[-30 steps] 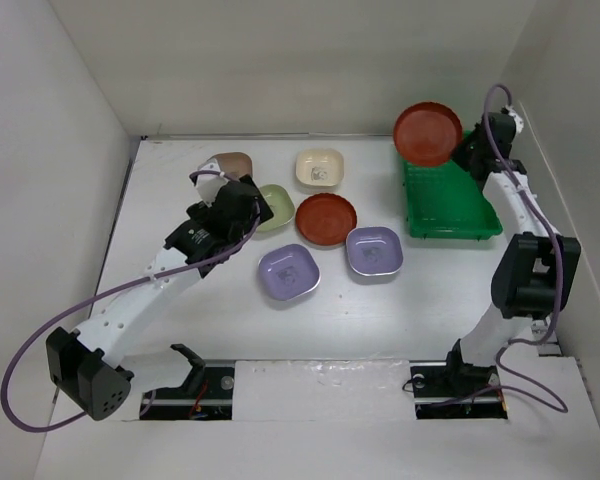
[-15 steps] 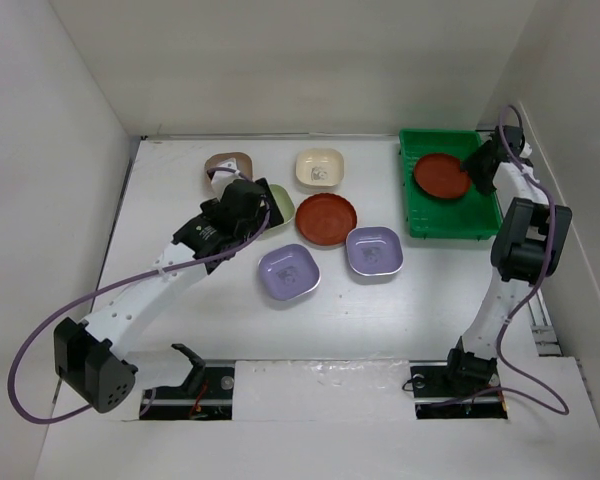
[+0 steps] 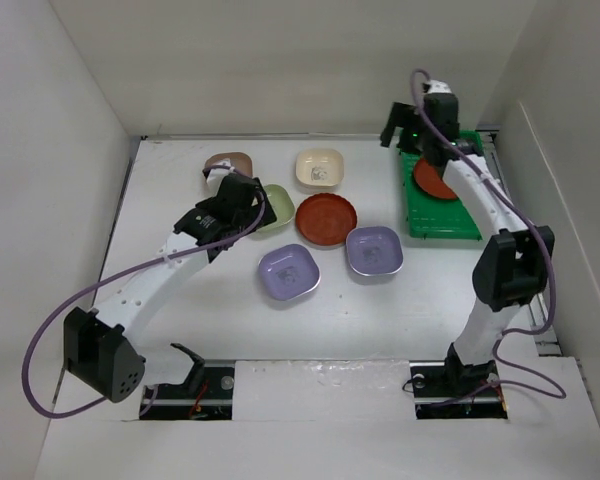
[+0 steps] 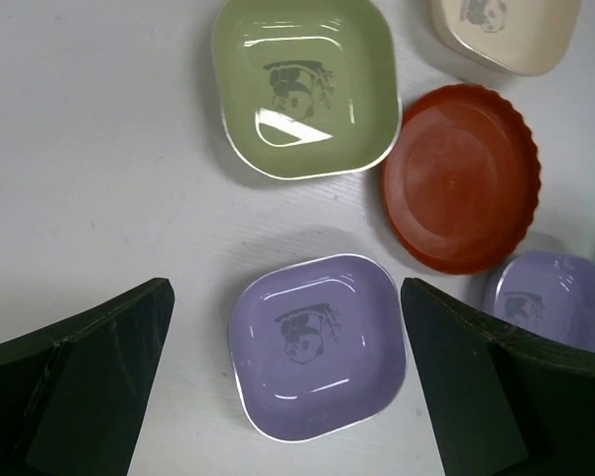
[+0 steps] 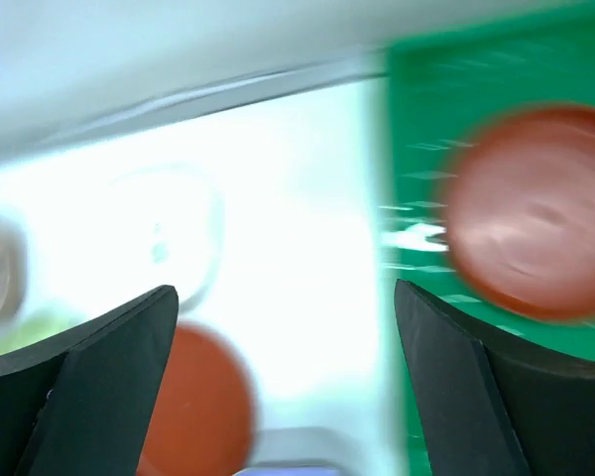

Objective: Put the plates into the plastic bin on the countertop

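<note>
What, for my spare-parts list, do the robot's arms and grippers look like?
The left arm and right arm have white links with black joint housings, each with a looping purple cable. The left gripper and right gripper have broad, matte black, wedge-shaped fingers.

White walls [image 3: 280,60] on 3 sides, grey track [image 3: 546,335] along rt edge, white ledge [image 3: 320,375] at near edge

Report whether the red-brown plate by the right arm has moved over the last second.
Yes. The red-brown plate went from above the plastic bin's far-left corner down onto its floor.
</note>
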### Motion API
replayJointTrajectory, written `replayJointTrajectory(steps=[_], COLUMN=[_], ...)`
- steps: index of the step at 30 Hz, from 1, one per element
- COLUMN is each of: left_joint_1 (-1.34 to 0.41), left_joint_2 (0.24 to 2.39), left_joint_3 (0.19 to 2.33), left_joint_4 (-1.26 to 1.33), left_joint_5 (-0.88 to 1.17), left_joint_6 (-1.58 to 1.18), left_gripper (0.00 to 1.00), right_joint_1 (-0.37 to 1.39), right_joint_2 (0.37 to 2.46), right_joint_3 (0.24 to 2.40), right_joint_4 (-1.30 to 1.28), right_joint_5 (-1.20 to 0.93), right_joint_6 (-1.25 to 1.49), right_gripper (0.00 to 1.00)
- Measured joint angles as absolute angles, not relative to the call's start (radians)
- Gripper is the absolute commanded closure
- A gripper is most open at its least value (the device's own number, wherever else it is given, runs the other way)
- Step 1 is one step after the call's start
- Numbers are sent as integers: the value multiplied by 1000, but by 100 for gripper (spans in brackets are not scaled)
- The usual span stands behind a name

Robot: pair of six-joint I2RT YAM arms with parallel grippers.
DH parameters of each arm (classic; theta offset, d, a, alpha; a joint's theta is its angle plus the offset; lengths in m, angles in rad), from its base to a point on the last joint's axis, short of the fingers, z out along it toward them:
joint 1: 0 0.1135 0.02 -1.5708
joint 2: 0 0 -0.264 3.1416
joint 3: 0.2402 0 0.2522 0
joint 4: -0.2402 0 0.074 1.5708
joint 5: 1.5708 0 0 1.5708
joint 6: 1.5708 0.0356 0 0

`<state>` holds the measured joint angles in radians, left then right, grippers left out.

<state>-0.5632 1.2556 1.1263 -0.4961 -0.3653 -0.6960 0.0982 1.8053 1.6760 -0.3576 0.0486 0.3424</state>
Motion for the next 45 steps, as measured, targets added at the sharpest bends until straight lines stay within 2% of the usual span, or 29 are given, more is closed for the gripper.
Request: replayJointTrajectory(steps=[5,16,21,31,32,33,34,35,39,45], left_joint_1=[-528,-506,-506,-506,-506,-506,-506,-506,-506,-506], left_joint_2=[1299,1287,1266,1241,1240,1240,1240,1240,1237,1233], left_joint_3=[1128,1129,1128,1121,1119,1118,1118,1116,1104,1104], left_joint_4=[-507,-514,-517,-538,-542,-543,-544,-543,-546,-546], left_joint_5=[-320,-287,-285,-308,-310,-312,-314,-315,-316,-322], left_joint_6=[-696,-684,-679,-677,-677,-677,-677,-677,-677,-677], left_gripper=[0,0,0,0,0,0,0,0,0,0], right_joint_1=[273,356,380,393,393,393,393,393,393,394], right_joint_2=[1901,2103,2127,2152,2156,2157,2157,2157,2159,2148], right_joint_3=[1777,1689,1687,1646,1644,1642,1641,1640,1638,1618], right_joint_4=[-415,-524,-518,-505,-501,-496,-492,-489,-474,-451], right_joint_5=[-27,-123,-128,-94,-91,-89,-87,-86,-88,-86], right_joint_6=[184,29,17,31,32,33,33,32,53,73], right_gripper=[13,28,43,46,51,61,80,86,97,100])
